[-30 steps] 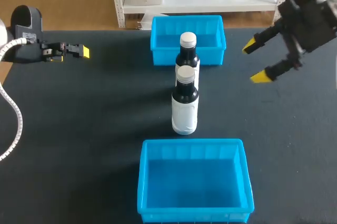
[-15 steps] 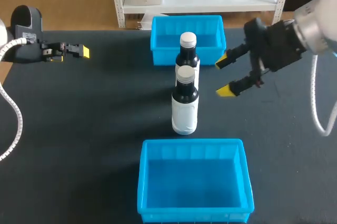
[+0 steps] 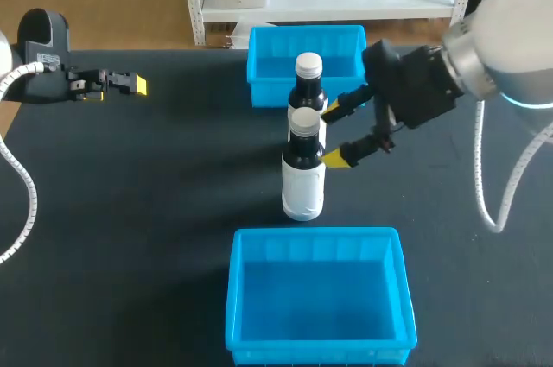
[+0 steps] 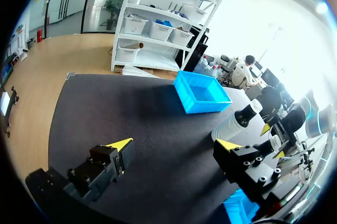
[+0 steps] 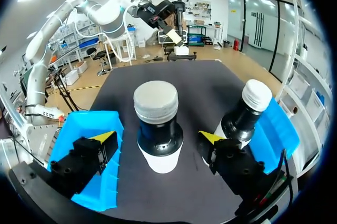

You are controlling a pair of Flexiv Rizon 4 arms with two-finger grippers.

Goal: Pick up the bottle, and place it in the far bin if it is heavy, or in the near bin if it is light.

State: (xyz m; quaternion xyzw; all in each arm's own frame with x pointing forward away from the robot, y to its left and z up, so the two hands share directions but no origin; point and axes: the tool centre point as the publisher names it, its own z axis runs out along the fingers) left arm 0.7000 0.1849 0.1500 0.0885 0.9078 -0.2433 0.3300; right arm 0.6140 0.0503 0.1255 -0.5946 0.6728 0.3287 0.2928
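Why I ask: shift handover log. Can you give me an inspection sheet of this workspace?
Surface: dark table, flat.
Job's things: near bottle and far bottle stand upright in line between the far bin and the near bin; both bins are blue and hold nothing.
Clutter: nothing seen.
Claws: right claw open, fingers either side of the near bottle, not touching it; left claw open, holding nothing, off to the left side.
Cables: white hoses loop off both arms.
Surroundings: nothing seen intruding on the table.
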